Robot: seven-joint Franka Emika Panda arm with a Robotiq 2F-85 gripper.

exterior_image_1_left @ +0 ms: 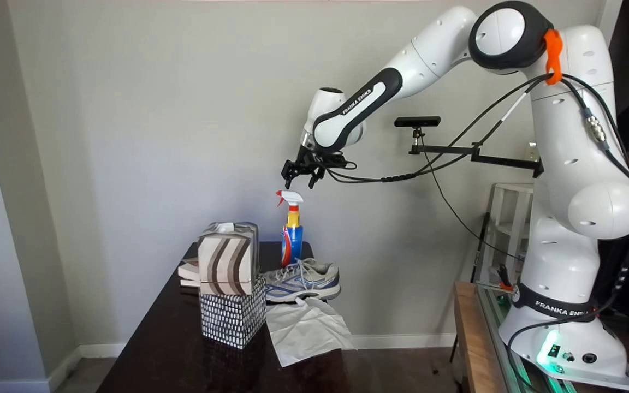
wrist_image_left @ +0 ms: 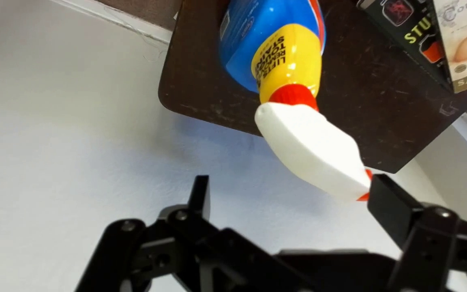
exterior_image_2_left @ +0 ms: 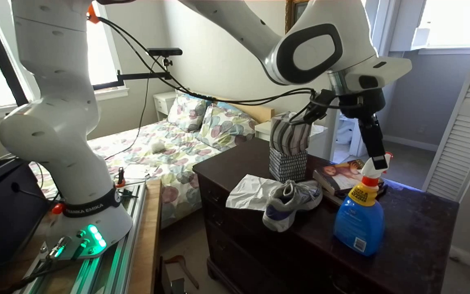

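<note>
Black two-fingered pincer (wrist_image_left: 290,196): spread wide, nearest us.
Blue plastic spray bottle (exterior_image_2_left: 359,222): yellow-necked, white-headed, contents hidden from us; upright just below the pincer, on a dark brown wooden dresser (exterior_image_2_left: 414,228).
Black-and-white patterned cuboid box (exterior_image_1_left: 230,319): under a brown-and-cream striped package (exterior_image_1_left: 226,265); we cannot tell what either holds.
White jointed arm (exterior_image_1_left: 429,54): stretched outward, wrist bent downward.
</note>
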